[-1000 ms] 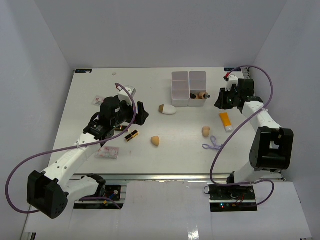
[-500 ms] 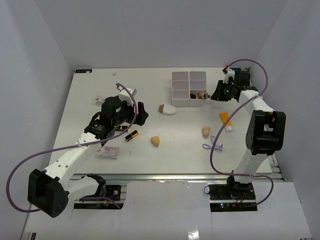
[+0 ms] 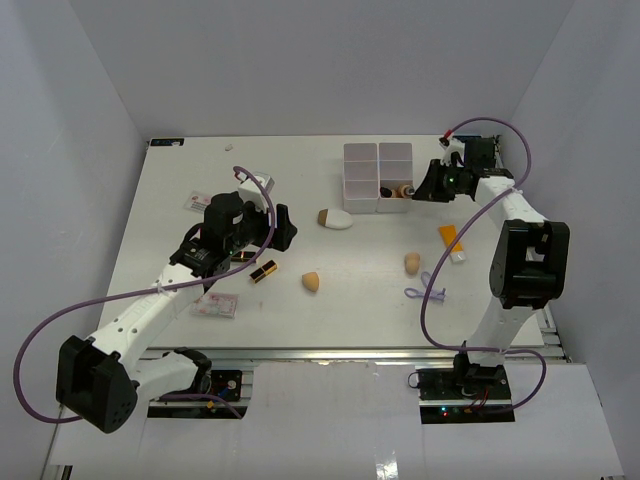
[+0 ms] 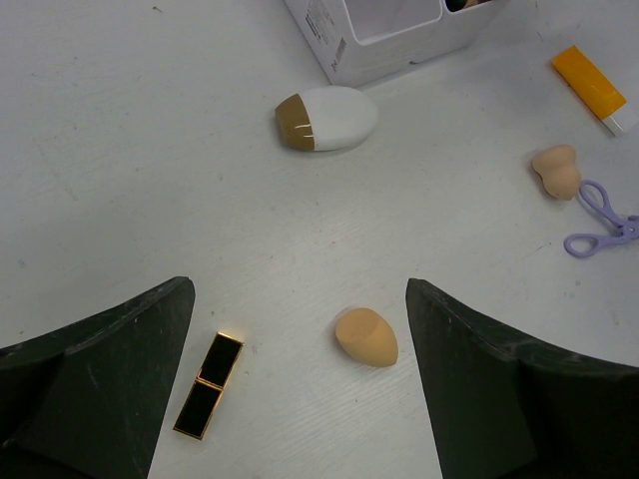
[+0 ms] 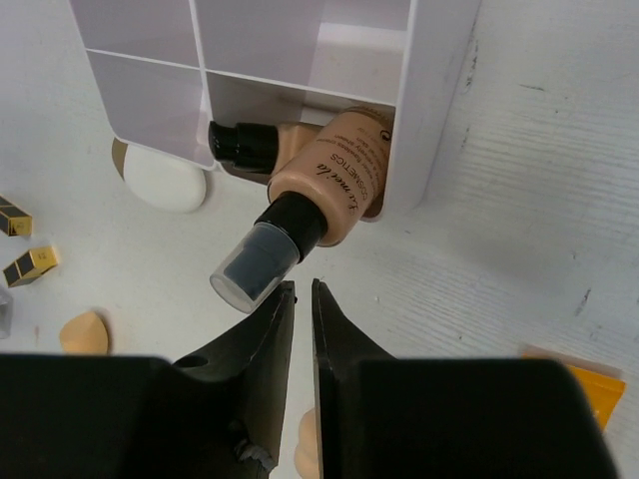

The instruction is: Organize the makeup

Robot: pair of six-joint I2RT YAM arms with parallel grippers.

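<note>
- The sorting is sitting at an early stage, in my judgement. Two foundation bottles are leaning tipped out of a corner compartment of the white box. The other compartments in view are showing nothing inside.
- Other makeup is lying loose on the tabletop:
  - the lipstick;
  - the egg sponge;
  - the white oval piece with its brown tip, just beside the box;
  - the peanut-shaped sponge;
  - the purple loop, near that sponge;
  - the orange tube.
- The right claw is hovering with its jaws almost pressed together and is pinching nothing. The nearer bottle's black cap is sitting just ahead of the tips. I cannot tell whether they are touching.
- The left claw is hanging spread wide and empty above the tabletop. The lipstick and the egg sponge are lying below the gap between its fingers, apart from both. The lipstick is lying closer to one finger.
- All the loose items are waiting to be boxed, and the tipped bottles are probably needing a push to seat.
</note>
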